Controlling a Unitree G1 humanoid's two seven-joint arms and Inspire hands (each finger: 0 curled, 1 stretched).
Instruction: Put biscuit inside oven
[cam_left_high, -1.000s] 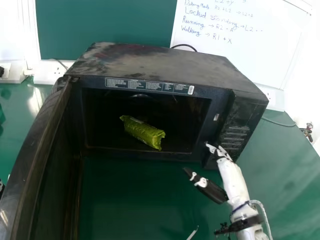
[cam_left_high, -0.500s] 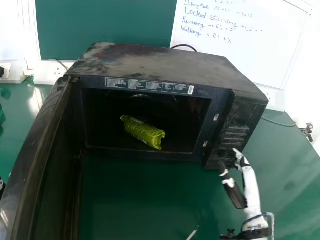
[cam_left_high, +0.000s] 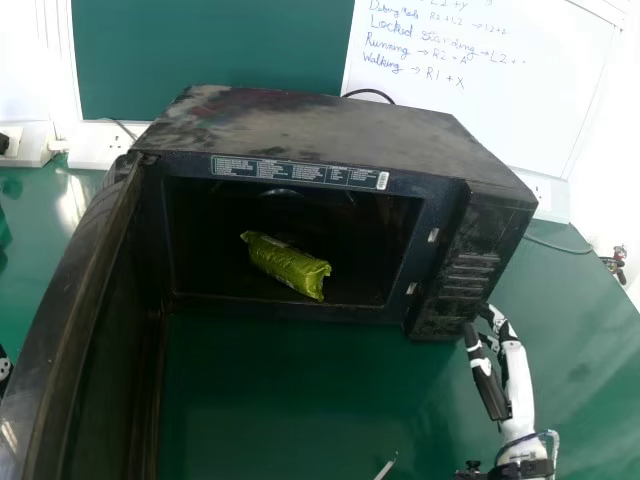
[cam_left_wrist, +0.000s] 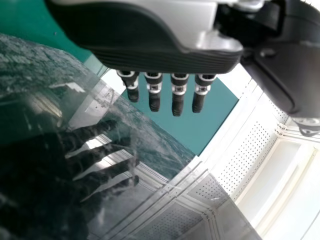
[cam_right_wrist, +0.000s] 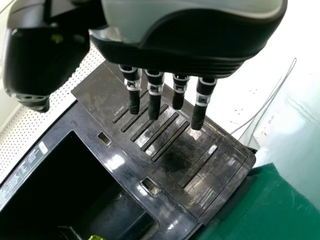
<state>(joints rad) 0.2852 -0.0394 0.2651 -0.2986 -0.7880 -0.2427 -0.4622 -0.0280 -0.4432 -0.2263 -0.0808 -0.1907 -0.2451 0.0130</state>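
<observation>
The right hand (cam_left_high: 518, 385) is still by the oven's button panel, at four o'clock, fingers loose and straight. One left hand (cam_left_high: 4, 368) is at eight o'clock, open too, near one open door (cam_left_high: 75, 270). One green biscuit pack (cam_left_high: 285, 266) stays inside one oven, at ten o'clock from the right hand.

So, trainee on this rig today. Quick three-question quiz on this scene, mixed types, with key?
1. True or false: the oven's door is closed.
2. Where is the yellow-green packet?
A) On top of the oven
B) In the right hand
C) Inside the oven
3. Fill in: the hand beside the button panel is the robot's ___ hand.

Key: 1 false; 2 C; 3 right.
</observation>
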